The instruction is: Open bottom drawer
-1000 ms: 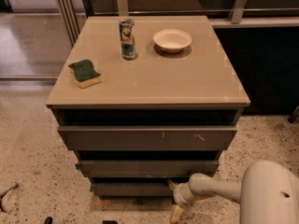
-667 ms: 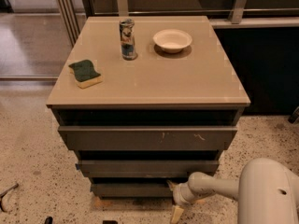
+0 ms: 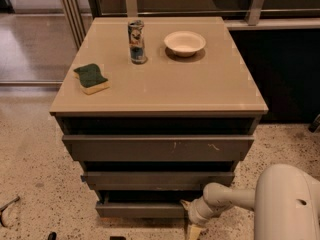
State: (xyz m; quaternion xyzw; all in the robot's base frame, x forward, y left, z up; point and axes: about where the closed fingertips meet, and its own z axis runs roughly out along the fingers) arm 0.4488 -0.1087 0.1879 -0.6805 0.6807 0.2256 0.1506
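Note:
The cabinet has three dark grey-brown drawer fronts. The bottom drawer (image 3: 142, 210) is the lowest and narrowest front, plain and unmarked, and it stands out a little with a dark gap above it. My gripper (image 3: 189, 216) is at the right end of that front, low near the floor, touching or just beside its edge. My white arm (image 3: 227, 199) reaches in from the lower right. The middle front (image 3: 157, 179) and the wide top front with pale scratches (image 3: 157, 148) sit above.
On the cabinet top (image 3: 200, 91) are a green and yellow sponge (image 3: 91, 78), a can (image 3: 136, 41) and a white bowl (image 3: 184, 42). Speckled floor (image 3: 35, 174) surrounds the cabinet. A dark wall panel (image 3: 280, 74) is at the right, and my white base (image 3: 290, 204) is at the lower right.
The bottom drawer front and my gripper have both shifted slightly toward the camera. The things on the cabinet top have not moved.

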